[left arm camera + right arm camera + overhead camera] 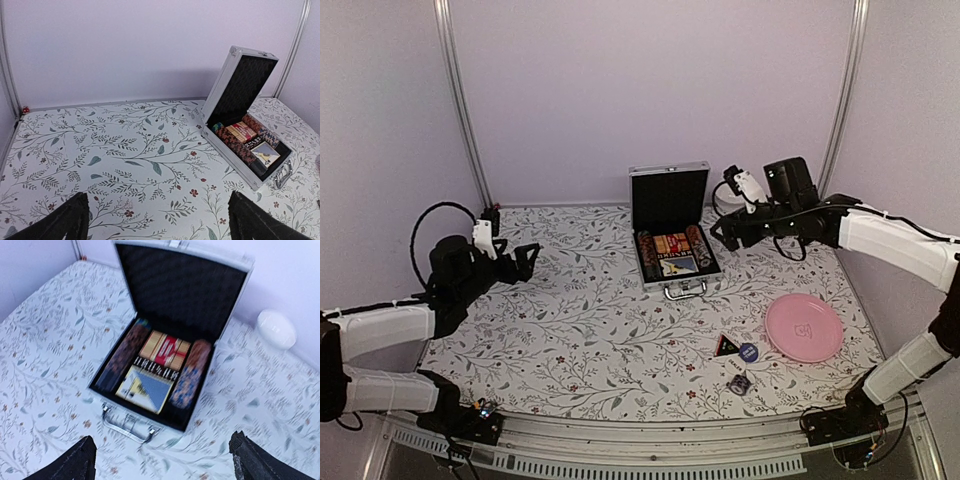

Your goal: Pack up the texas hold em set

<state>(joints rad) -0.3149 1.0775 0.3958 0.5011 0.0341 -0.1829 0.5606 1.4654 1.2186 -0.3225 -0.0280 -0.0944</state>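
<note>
Texas hold em set pieces lie in two places on the flowered tabletop (570,320). Its silver case (672,262) sits toward the far middle with the lid (180,290) standing open, the black lining facing the arms and the metal handle (127,425) on the near edge. Inside, dark chip stacks (122,357) run along the left and right sides. Between them lie card decks (147,387): a red and tan pack at the back and a yellow-edged pack with a blue face at the front. A dark row with pale marks lies between the two packs. The print on the packs is too blurred to read in either wrist view.

A black triangle (725,346) with a small red and yellow mark and a blue disc (749,352) lie just beside each other at the near right, well apart from the case. The lettering on both is too small to read. They lie next to a pink plate (804,327), which bears a faint emblem in its middle that cannot be made out.

A white bowl (276,328) lies to the right of the case, by the back wall.

Left tool (525,258) hangs over the left of the tabletop, fingers spread wide and holding nothing. Right tool (725,235) hangs just right of the case, fingers likewise wide apart and bare.
</note>
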